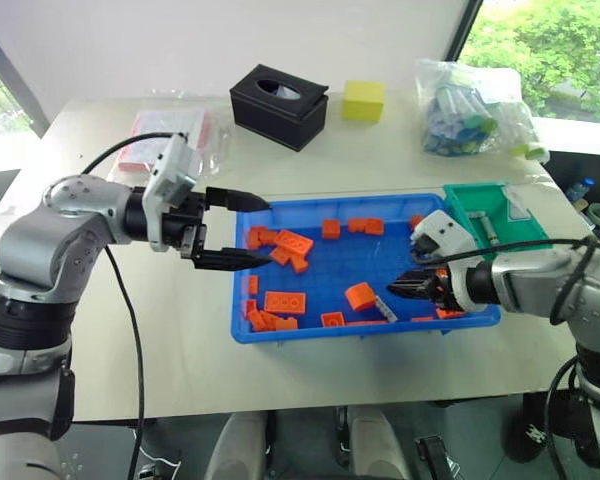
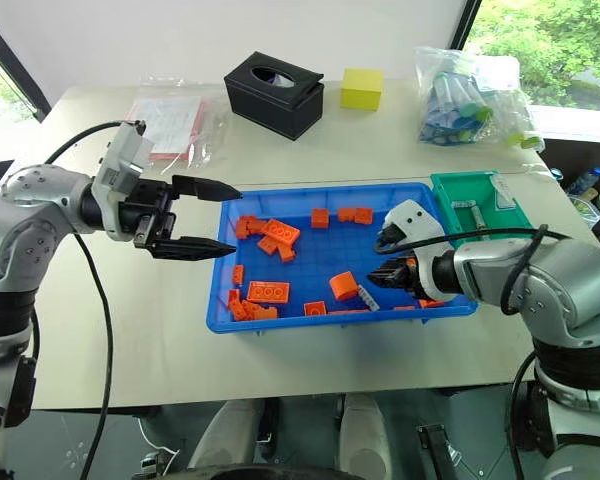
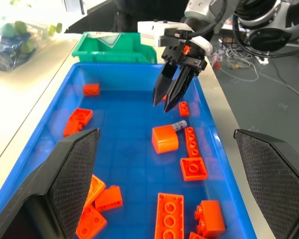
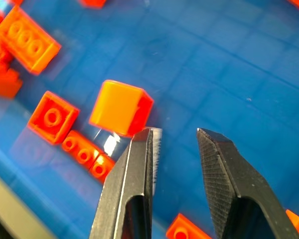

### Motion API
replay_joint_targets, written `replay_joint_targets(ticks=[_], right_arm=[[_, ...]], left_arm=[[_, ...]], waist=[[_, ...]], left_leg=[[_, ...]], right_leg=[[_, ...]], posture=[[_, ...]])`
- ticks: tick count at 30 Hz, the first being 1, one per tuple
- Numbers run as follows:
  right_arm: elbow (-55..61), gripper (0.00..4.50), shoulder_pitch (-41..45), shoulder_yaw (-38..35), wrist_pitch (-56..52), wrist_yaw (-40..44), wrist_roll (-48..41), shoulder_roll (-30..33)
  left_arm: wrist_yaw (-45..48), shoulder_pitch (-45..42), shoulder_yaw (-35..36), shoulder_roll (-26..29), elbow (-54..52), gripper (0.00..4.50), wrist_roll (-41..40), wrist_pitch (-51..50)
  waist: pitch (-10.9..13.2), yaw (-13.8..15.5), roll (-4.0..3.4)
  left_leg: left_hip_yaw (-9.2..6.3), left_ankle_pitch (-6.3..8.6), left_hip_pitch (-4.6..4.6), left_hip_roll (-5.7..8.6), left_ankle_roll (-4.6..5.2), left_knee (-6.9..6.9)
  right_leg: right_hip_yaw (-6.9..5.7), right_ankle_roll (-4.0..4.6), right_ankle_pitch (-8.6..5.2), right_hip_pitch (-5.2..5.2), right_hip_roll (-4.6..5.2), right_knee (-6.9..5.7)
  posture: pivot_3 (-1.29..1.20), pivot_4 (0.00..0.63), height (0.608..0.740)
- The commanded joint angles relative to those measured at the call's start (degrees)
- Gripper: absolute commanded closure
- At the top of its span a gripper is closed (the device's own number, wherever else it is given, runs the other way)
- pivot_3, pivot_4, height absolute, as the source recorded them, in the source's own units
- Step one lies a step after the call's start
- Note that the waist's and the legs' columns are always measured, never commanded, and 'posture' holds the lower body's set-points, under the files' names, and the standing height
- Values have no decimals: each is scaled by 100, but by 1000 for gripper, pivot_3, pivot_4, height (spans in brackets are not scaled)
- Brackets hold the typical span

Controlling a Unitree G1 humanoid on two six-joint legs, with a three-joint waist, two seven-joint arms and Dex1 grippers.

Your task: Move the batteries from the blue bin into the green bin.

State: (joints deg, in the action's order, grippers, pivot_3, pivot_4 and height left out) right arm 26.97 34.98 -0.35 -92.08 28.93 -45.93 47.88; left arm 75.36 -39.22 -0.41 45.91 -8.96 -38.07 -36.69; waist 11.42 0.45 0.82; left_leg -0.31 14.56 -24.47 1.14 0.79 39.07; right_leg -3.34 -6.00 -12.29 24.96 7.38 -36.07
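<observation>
Daylight scene, bright and even. Light comes in through the windows at the far corners; window areas blow out to near white on the left, greenery on the right stays readable. Table top (image 1: 380, 150) is pale and slightly washed out, with soft, weak shadows. Soft glare patches on the blue bin (image 3: 139, 164) floor in the left wrist view; the orange bricks (image 3: 165, 139) reflect faintly in it. Plastic bags (image 1: 470, 105) at the back show specular highlights. Head views are sharp in the centre, with mild bowing at the edges. Right wrist view is soft: bricks there are blurred, while the finger (image 4: 224, 164) texture is crisp.
</observation>
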Motion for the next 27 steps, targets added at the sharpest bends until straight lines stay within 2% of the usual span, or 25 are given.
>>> replay_joint_targets(ticks=[1,5,10,13,16,27], right_arm=[[-254,3137,517,619,63,423,-6,211],[-299,3137,770,1406,368,953,115,639],[-594,3137,854,1906,832,1353,473,947],[-747,2303,914,1998,910,1516,595,1012],[-836,861,966,1987,741,1560,570,901],[-879,861,737,2075,686,1330,797,436]], left_arm=[[-22,-173,63,-33,-86,0,-6,95],[-76,-74,105,-53,-149,0,-7,123],[-178,110,183,-34,-295,0,-46,126],[-227,218,235,-7,-370,0,-77,121],[-251,303,292,15,-398,0,-75,133],[-257,196,309,8,-319,0,-53,152]], waist=[[0,1,0],[1,30,1],[2,16,3],[2,17,3],[2,12,3],[2,22,3]], left_leg=[[0,0,0,0,0,0],[-3,2,-8,1,3,-2],[6,4,-12,6,6,-1],[6,4,-12,5,5,-1],[8,4,-12,4,5,-2],[9,4,-14,5,5,-1]], right_leg=[[0,0,0,1,0,0],[-2,-6,2,4,0,3],[-1,-10,4,5,11,10],[-2,-10,4,9,11,8],[-2,-10,5,12,10,6],[-2,-17,9,12,12,5]], posture=[[0,150,692],[0,150,692],[0,150,692],[0,150,692],[0,150,692],[0,150,692]])
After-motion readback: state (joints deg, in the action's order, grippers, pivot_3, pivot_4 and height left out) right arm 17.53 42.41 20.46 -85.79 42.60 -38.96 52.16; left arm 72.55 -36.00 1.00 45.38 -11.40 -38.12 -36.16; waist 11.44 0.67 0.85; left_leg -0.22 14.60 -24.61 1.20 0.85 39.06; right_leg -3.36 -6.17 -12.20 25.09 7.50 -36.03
